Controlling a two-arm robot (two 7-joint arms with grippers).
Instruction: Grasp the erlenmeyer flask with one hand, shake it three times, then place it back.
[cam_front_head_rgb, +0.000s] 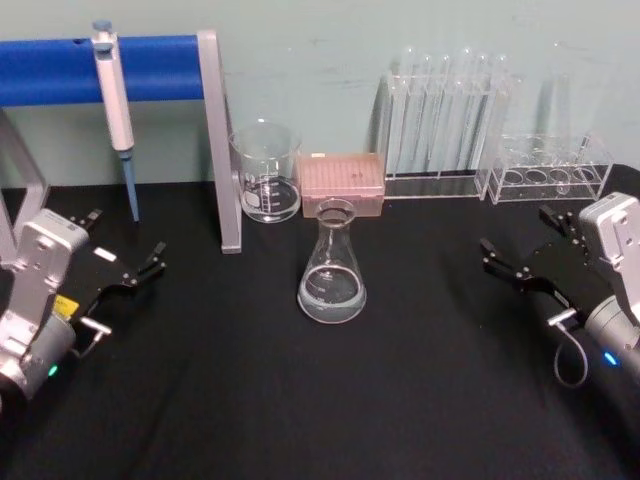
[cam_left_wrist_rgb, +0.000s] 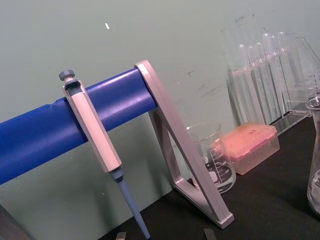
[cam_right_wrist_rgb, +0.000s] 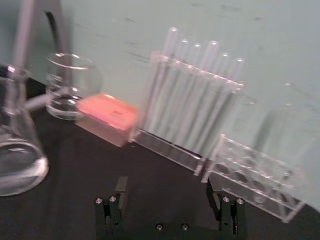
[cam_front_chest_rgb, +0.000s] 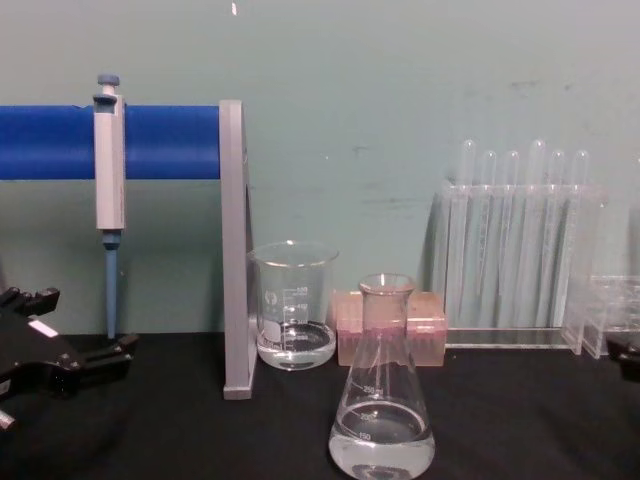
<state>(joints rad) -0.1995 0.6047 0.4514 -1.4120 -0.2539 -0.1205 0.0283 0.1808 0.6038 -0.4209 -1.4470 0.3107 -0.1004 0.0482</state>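
Black surface (cam_front_head_rgb: 200, 400) holds the erlenmeyer flask (cam_front_head_rgb: 332, 270) in the middle, well apart from my left gripper (cam_front_head_rgb: 125, 240) and right gripper (cam_front_head_rgb: 520, 235). Both sets of fingers are wide open and empty. A beaker (cam_front_head_rgb: 266, 175) and a pink box (cam_front_head_rgb: 343, 185) stand just behind the flask.

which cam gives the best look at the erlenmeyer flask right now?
Chest view: the erlenmeyer flask stands side-on, rim to base, with its liquid level and graduation marks visible. Head view has it whole too, but from above, with the neck foreshortened. Both wrist views cut it off at the frame edge.
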